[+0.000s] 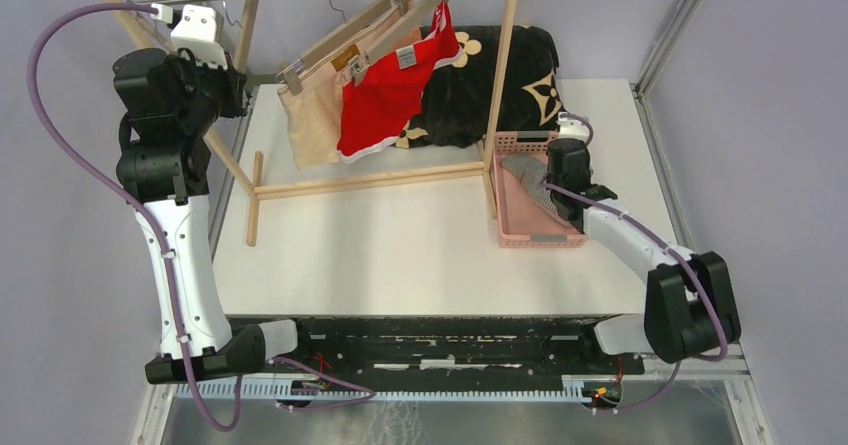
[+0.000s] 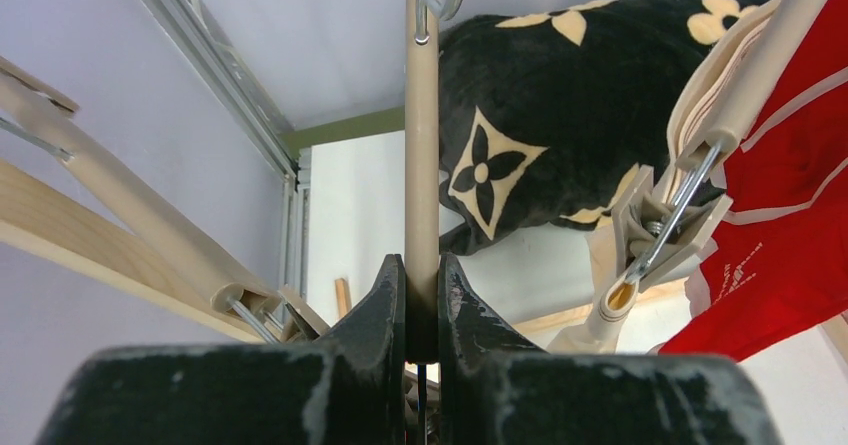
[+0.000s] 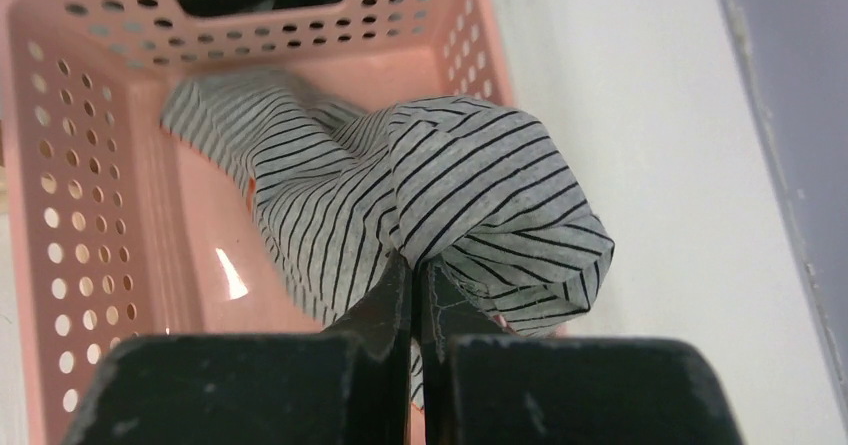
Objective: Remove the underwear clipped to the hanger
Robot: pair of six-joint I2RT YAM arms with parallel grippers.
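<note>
Two pieces of underwear hang clipped to wooden hangers on the rack's rail: a pale beige one and a bright red one. A clip pinches the cloth beside the red piece. My left gripper is raised at the rack's left end, shut on the beige bar of a hanger. The grey-and-white striped underwear lies bunched in the pink basket, with my right gripper shut on a fold of it.
The wooden rack stands at the table's back, its base bars running along the tabletop. A big black cushion with tan flower marks lies behind it. The basket sits against the rack's right post, near the table's right edge.
</note>
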